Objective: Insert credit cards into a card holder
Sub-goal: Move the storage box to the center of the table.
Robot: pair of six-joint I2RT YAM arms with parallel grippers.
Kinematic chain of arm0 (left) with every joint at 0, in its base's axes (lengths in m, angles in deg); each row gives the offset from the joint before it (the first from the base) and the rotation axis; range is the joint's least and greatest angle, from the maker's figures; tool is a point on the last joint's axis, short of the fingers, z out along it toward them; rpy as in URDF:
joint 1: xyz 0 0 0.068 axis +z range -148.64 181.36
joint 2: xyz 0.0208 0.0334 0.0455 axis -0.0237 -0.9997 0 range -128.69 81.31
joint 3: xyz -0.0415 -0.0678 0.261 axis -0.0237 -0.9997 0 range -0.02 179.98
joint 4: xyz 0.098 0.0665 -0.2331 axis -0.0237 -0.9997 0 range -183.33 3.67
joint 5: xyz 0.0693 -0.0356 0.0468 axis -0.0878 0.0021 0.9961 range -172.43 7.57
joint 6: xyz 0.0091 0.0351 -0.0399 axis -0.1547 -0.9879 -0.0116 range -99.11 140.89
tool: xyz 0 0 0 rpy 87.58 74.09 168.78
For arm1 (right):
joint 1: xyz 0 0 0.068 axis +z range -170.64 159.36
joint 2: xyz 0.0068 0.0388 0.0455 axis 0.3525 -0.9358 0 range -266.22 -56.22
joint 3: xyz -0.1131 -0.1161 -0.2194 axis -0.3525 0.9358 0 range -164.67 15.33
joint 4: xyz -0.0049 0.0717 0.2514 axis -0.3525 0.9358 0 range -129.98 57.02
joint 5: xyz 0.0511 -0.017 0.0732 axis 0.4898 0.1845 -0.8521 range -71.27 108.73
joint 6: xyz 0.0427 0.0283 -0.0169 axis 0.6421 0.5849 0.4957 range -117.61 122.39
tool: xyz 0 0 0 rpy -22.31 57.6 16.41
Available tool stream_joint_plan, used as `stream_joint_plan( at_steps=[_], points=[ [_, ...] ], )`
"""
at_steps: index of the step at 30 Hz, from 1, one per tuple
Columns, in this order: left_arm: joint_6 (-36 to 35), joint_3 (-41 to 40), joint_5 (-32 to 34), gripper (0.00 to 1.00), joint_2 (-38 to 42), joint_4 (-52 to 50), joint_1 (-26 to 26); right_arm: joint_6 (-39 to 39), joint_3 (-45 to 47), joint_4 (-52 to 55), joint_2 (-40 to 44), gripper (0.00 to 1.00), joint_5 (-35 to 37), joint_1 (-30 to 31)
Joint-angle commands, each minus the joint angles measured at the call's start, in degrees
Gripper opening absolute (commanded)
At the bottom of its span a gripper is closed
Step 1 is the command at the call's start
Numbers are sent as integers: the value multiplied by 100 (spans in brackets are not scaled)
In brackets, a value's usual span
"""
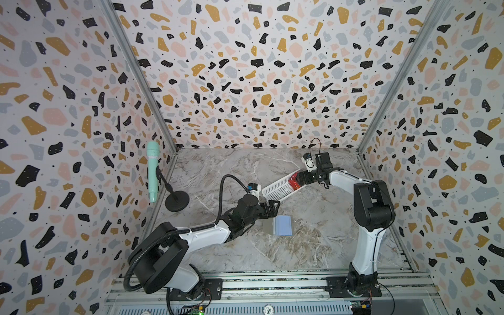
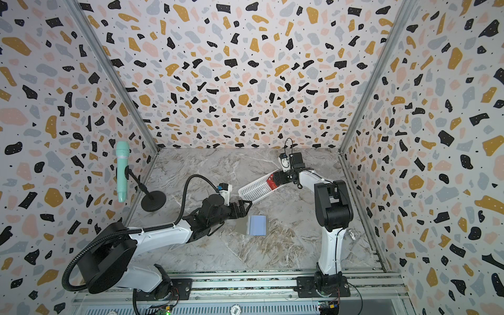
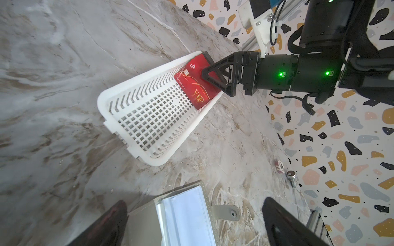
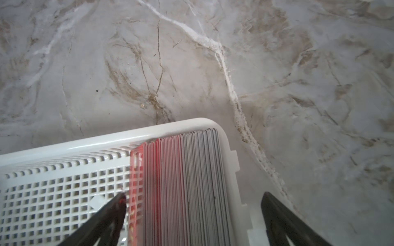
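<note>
The card holder (image 1: pixel 282 225) (image 2: pixel 257 225) lies opened flat on the marble table, light blue sleeves up, snap tab (image 3: pixel 231 213) out to one side. My left gripper (image 1: pixel 272 204) (image 3: pixel 196 225) hovers open over its edge, between it and the white basket (image 1: pixel 275 191), with nothing in the jaws. The credit cards (image 1: pixel 294 180) (image 3: pixel 191 85) stand on edge as a stack (image 4: pixel 181 181) at the basket's far end, the front one lettered VIP. My right gripper (image 1: pixel 298 180) (image 4: pixel 191 213) is open astride that stack. One finger (image 4: pixel 110 213) is inside the basket and the other is outside its end wall.
The perforated basket (image 3: pixel 102 102) lies slanted mid-table. A mint microphone (image 1: pixel 152 171) on a black round-based stand (image 1: pixel 176 201) stands by the left wall. A small chip (image 3: pixel 279 165) and a metal piece (image 3: pixel 291 175) lie by the right wall. Rails run along the front edge.
</note>
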Motion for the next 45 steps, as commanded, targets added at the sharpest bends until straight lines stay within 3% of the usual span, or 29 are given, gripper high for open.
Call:
stream_joint_plan(
  at_steps=[1, 8, 15, 20, 25, 30, 34, 38, 45],
  points=[
    [-111, 84, -104, 100, -30, 216, 37, -153, -218, 278, 2, 100, -292, 8],
    [-79, 31, -205, 99, -101, 338, 36, -98, -302, 350, -171, 93, -481, 47],
    [-2, -45, -270, 98, -87, 449, 32, 35, -150, 221, -100, 83, -226, 194],
    [11, -89, -290, 98, -9, 436, 33, 159, 202, 32, 216, 70, -136, 345],
    [56, -183, -322, 98, 85, 445, 33, 419, 839, -202, 656, 67, 69, 468],
    [60, -229, -421, 97, 211, 335, 34, 809, 1650, -339, 1294, 67, 463, 693],
    [-101, -131, -375, 97, 142, 202, 31, 1591, 2261, -460, 1772, 67, 840, 887],
    [-151, 61, -422, 97, -37, 149, 39, 2025, 2739, -695, 2073, 77, 1119, 1111],
    [-249, 296, -424, 94, -203, 49, 36, 1701, 2648, -457, 2229, 86, 1175, 1132]
  ],
)
